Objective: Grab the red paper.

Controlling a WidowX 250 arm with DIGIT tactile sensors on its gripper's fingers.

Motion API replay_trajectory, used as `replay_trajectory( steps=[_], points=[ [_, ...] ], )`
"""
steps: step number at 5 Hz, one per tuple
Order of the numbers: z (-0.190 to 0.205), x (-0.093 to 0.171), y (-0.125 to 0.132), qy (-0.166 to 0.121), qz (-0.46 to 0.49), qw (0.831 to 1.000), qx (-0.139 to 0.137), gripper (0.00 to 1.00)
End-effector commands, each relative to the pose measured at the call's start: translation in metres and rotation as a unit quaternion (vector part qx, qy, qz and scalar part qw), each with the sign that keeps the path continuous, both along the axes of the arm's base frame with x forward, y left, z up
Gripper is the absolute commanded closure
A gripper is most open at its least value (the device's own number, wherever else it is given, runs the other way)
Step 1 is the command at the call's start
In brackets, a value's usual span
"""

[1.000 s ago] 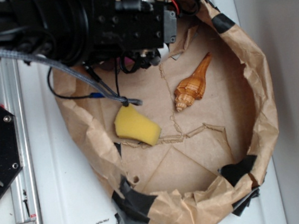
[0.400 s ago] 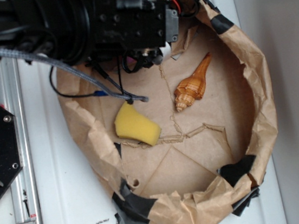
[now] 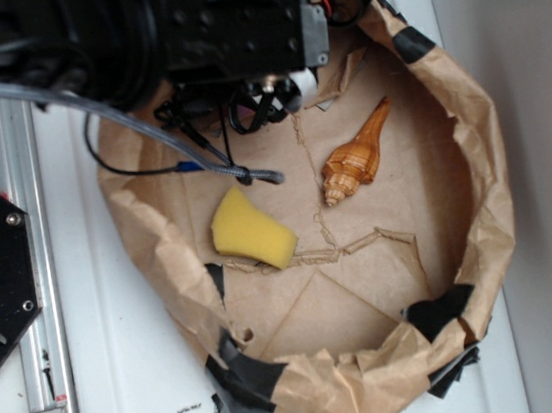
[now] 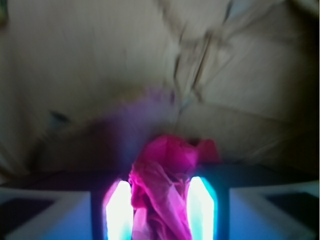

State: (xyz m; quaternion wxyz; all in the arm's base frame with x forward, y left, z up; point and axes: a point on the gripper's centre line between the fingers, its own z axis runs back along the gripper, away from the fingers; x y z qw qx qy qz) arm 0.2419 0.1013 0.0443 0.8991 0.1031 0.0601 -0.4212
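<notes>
The wrist view is showing the gripper (image 4: 161, 207) clamped on the red paper (image 4: 167, 187), the wad sitting between the two glowing fingers (image 4: 119, 210) at the lower centre; the exterior view is hiding it under the black arm (image 3: 135, 42) at the upper left, showing only the yellow sponge (image 3: 251, 232) and seashell (image 3: 356, 158) lying apart in the brown paper basin (image 3: 483, 211).
</notes>
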Motion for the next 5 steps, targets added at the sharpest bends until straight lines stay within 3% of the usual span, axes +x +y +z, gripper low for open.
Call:
replay_trajectory(
  steps=[1,2,3,4,5],
  points=[
    [0.136,0.047,-0.054,-0.25,0.219,0.929,-0.164,1.0],
    [0.138,0.066,-0.051,-0.204,0.293,0.918,-0.173,1.0],
    [0.132,0.067,-0.064,-0.194,0.286,0.92,-0.183,1.0],
    [0.13,0.065,-0.086,-0.142,0.303,0.916,-0.222,1.0],
    [0.128,0.064,-0.084,-0.137,0.327,0.908,-0.222,1.0]
  ],
)
